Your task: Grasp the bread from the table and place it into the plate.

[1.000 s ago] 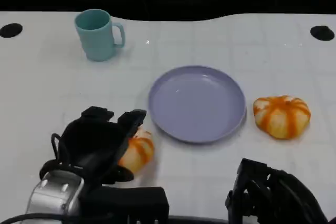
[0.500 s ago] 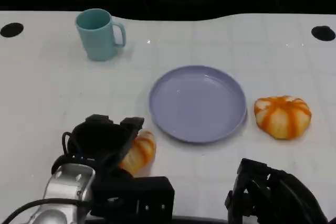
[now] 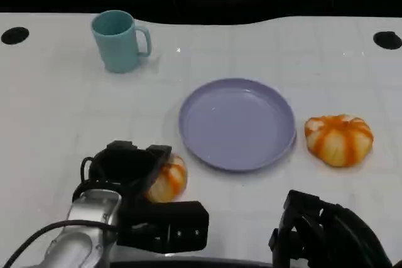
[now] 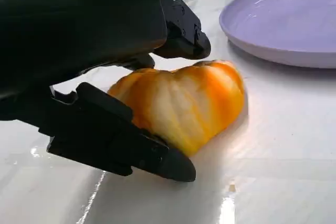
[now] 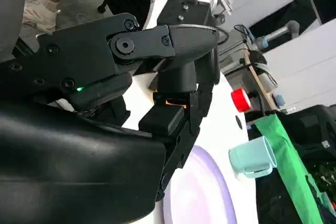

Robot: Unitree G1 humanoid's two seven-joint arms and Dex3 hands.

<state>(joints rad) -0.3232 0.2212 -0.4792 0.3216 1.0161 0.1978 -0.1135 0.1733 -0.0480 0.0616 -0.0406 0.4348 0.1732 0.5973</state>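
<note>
A bread roll [image 3: 169, 177] with orange and white stripes lies on the white table, just left of the lilac plate [image 3: 237, 123]. My left hand [image 3: 127, 166] sits over its left side. In the left wrist view the fingers [image 4: 181, 27] are on one side of the roll [image 4: 189, 100] and the thumb [image 4: 123, 142] on the other, but the hand does not yet grip it and it still rests on the table. The plate [image 4: 294, 19] lies just beyond it, with nothing on it. My right hand [image 3: 323, 233] hangs low at the near right edge, holding nothing.
A second striped roll [image 3: 338, 139] lies to the right of the plate. A teal mug [image 3: 119, 41] stands at the far left. Black round holes [image 3: 14, 35] [image 3: 386, 39] mark the table's far corners. The right wrist view shows the mug [image 5: 254, 158] and my left forearm [image 5: 201, 21].
My left hand has drawn back toward me and settled lower, its fingers still open round the near roll. The roll has shifted only slightly. The right hand has not moved.
</note>
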